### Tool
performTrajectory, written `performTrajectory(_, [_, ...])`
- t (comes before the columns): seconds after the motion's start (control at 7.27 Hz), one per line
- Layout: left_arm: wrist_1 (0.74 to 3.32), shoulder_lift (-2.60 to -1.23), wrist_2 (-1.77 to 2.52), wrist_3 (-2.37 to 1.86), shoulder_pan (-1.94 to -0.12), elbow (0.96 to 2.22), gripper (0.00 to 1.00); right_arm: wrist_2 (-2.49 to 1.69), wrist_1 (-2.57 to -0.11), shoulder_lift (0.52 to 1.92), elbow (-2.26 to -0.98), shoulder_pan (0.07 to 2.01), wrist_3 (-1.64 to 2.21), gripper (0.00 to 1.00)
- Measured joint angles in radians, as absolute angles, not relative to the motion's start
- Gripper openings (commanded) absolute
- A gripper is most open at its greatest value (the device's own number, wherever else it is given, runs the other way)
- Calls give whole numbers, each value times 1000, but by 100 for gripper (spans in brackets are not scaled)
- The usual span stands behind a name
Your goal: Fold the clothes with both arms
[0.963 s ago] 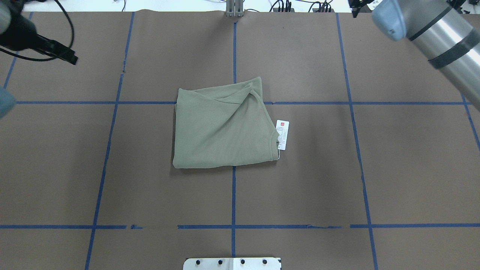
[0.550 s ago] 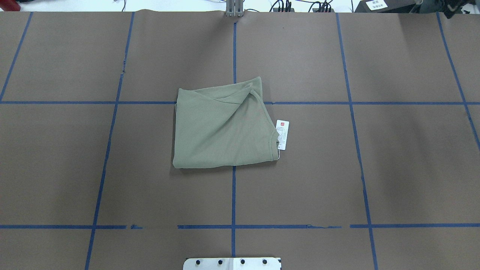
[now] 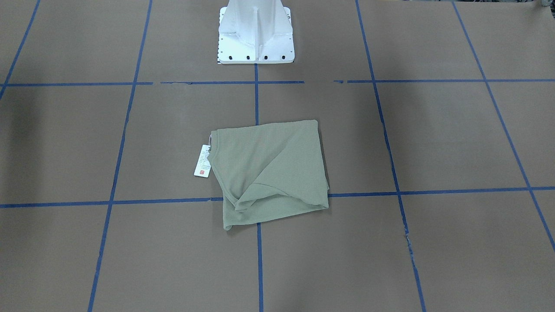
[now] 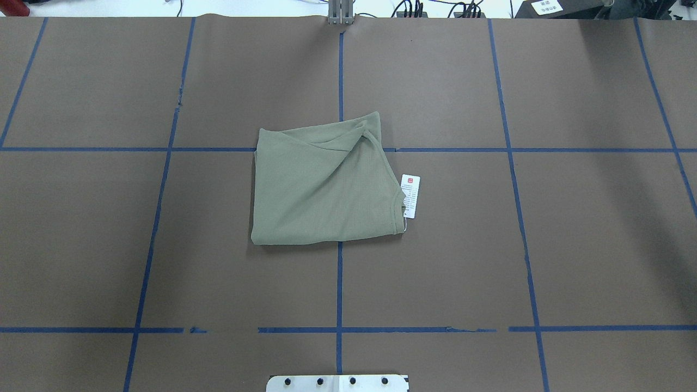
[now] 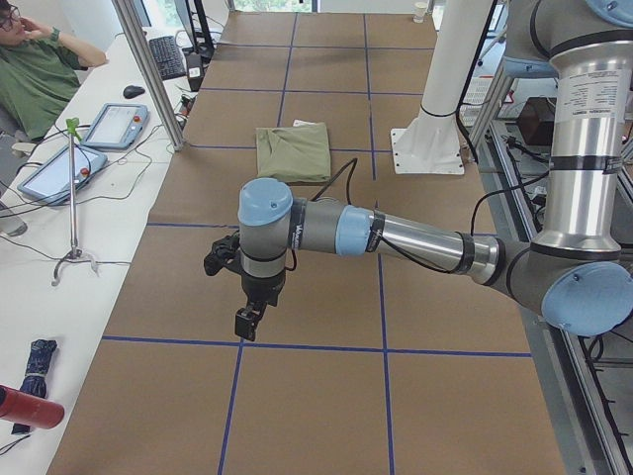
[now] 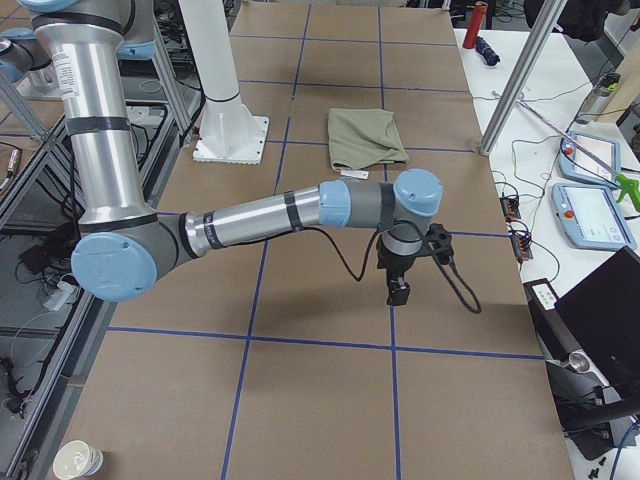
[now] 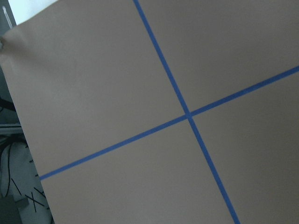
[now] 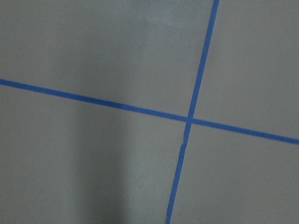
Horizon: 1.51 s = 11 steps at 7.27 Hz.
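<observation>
The pale sage-green shirt lies folded into a rough square at the middle of the brown table, with a diagonal crease across it. It also shows in the front view. Its white hang tag with a red mark sticks out at the right edge. Neither arm shows in the overhead or front views. In the left side view my left gripper hangs above bare table, far from the shirt. In the right side view my right gripper hangs likewise, apart from the shirt. I cannot tell whether either is open or shut.
The white pedestal base stands at the robot's edge of the table. Blue tape lines grid the brown cover. A person, tablets and a red bottle are on the side bench. A paper cup sits on the table.
One second ago both arms showed at the top corners of the overhead view. They have since moved outward and out of that view. The shirt has not moved.
</observation>
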State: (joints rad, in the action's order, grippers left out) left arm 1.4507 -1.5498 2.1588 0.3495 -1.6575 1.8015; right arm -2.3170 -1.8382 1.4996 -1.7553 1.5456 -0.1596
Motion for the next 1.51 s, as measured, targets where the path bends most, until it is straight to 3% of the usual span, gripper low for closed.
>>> performTrajectory(0.41, [1470, -1449, 2317, 243, -1677, 1795, 100, -2313, -1776, 1632, -1826, 1552, -42, 100])
performTrajectory(1.51, [1500, -1428, 2355, 221, -1675, 1801, 100, -2302, -1737, 1649, -1827, 1548, 10, 100])
